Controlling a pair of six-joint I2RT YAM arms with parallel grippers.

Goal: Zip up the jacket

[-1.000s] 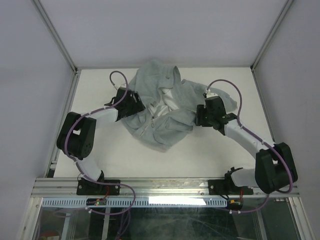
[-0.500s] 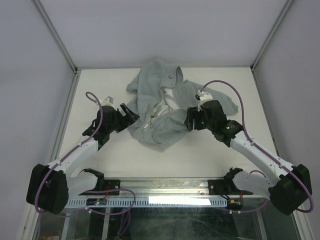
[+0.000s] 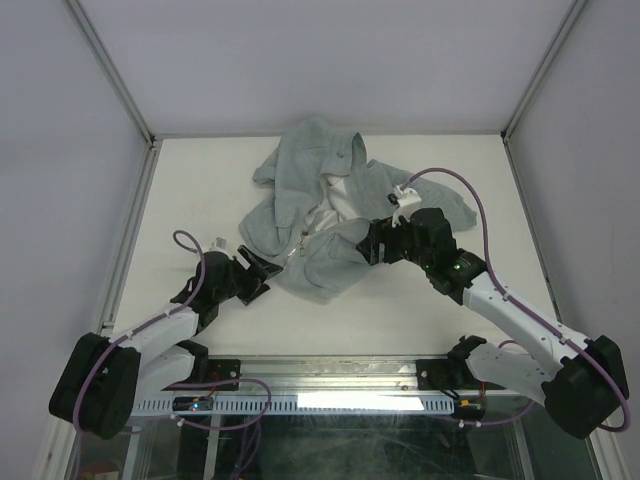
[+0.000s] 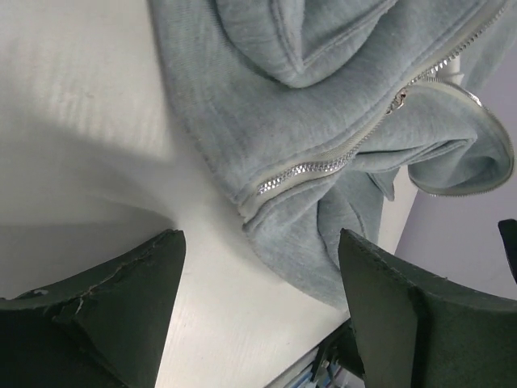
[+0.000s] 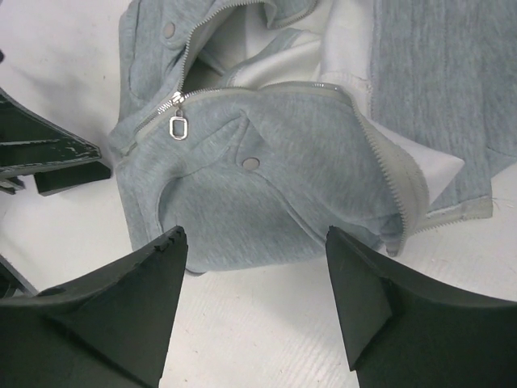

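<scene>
Standing wide open, the left pincer (image 4: 260, 238) and right pincer (image 5: 254, 234) grasp nothing near the jacket (image 5: 275, 190).

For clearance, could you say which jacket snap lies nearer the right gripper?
The snap on the folded panel, beside the zipper pull; the other snap sits farther off, beyond it.

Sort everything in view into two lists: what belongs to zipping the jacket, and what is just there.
Belongs to the job:
- jacket, front partly open
- zipper pull
- left claw, open, holding nothing
- right claw, open, holding nothing

Just there:
- white table
- purple cables on the arms
- metal rail at the near edge
</scene>
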